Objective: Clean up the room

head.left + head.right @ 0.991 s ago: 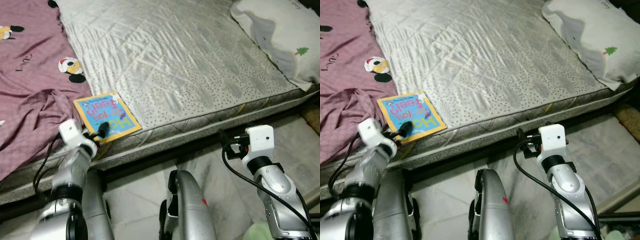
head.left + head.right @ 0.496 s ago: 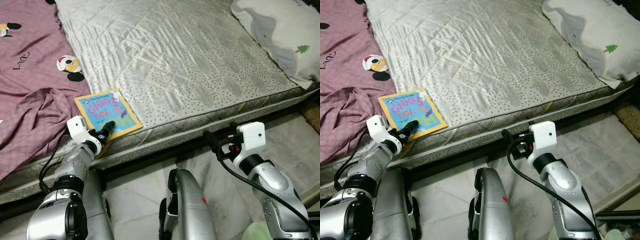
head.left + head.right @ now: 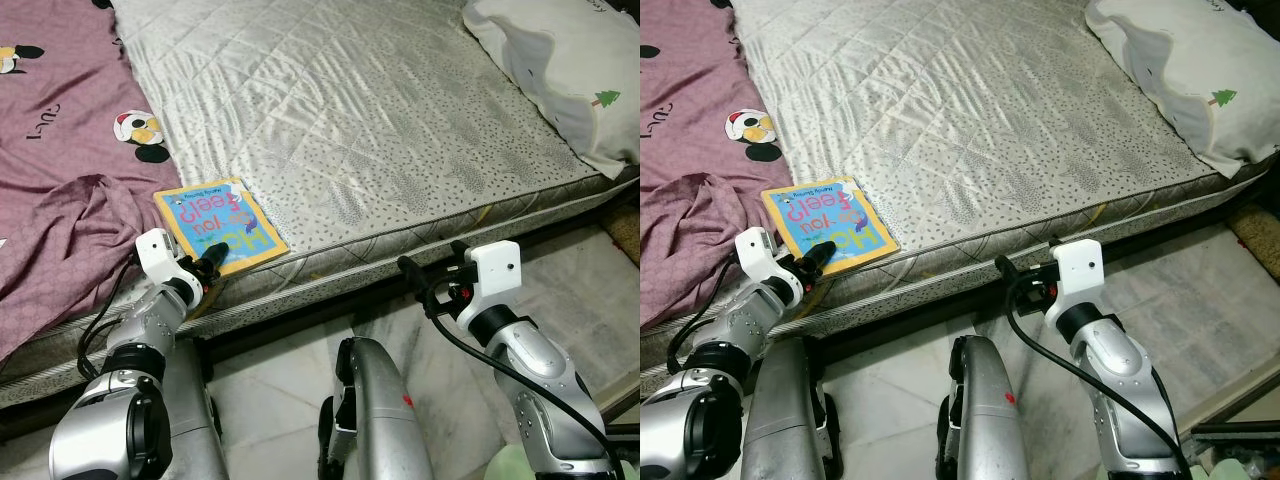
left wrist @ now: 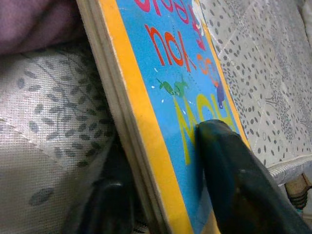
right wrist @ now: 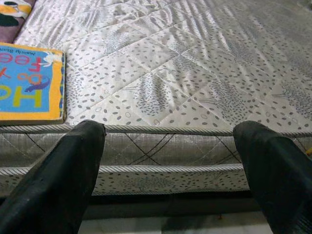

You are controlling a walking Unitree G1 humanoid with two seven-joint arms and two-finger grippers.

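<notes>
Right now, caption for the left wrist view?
Left gripper clamps the edge of a picture book lying on the mattress.

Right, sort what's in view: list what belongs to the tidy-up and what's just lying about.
Part of the job:
- children's book at the mattress edge
- left hand, one finger on the cover, one beneath the book's edge
- right hand, open, facing the mattress side

Just lying about:
- mattress
- pink blanket
- pillow
</notes>
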